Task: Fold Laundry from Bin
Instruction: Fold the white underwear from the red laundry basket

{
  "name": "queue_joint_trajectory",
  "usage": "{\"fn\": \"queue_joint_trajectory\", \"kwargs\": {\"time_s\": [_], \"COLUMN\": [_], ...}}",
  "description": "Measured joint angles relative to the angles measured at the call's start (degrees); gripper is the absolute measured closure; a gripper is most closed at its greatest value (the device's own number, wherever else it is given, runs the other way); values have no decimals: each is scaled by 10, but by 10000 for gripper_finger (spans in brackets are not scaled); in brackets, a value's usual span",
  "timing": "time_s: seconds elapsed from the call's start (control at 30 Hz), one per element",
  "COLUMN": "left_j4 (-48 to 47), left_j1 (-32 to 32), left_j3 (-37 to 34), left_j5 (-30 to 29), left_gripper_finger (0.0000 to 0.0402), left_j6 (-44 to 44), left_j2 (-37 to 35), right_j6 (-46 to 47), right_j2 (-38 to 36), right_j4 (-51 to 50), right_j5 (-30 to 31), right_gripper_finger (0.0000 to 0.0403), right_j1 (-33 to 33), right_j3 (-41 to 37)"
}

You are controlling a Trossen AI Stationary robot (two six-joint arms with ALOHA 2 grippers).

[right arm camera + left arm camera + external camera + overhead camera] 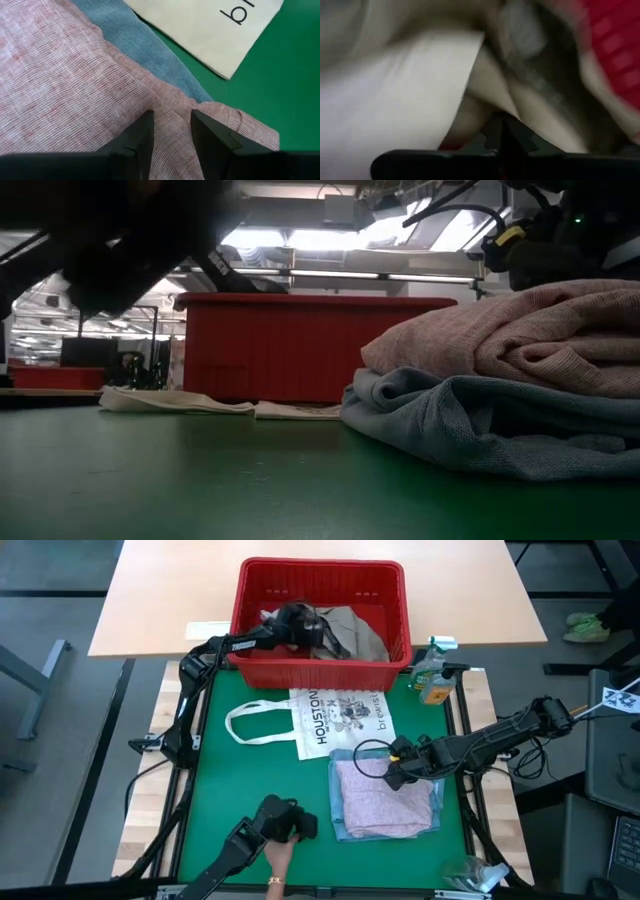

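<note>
My left gripper point(300, 618) jaws closed on khaki-grey garment point(350, 632) in bin point(322, 572); I'd lift straight up. Right gripper point(171, 131) jaws open over pink fold point(60, 80).

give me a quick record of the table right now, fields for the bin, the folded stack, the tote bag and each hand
bin: red bin at the table's far edge, khaki-grey and white laundry inside
folded stack: pale pink garment lying on light blue garment, on the green mat
tote bag: white tote bag flat between bin and stack
left hand: inside the bin, shut on the laundry
right hand: open, fingers at the pink garment's far edge
</note>
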Motion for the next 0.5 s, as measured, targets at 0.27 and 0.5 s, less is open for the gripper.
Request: {"fn": "queue_joint_trajectory", "kwargs": {"time_s": [0.27, 0.5], "left_j4": [65, 62], "left_j1": [2, 3], "left_j3": [87, 141], "left_j5": [25, 22], "left_gripper_finger": [401, 401], "left_j6": [-29, -28], "left_j2": [-3, -3], "right_j6": [-1, -7], "right_j2": [0, 0], "right_j4": [0, 0], "right_j5": [0, 0], "right_gripper_finger": [272, 272], "right_j1": [0, 0], "right_j3": [0, 0]}}
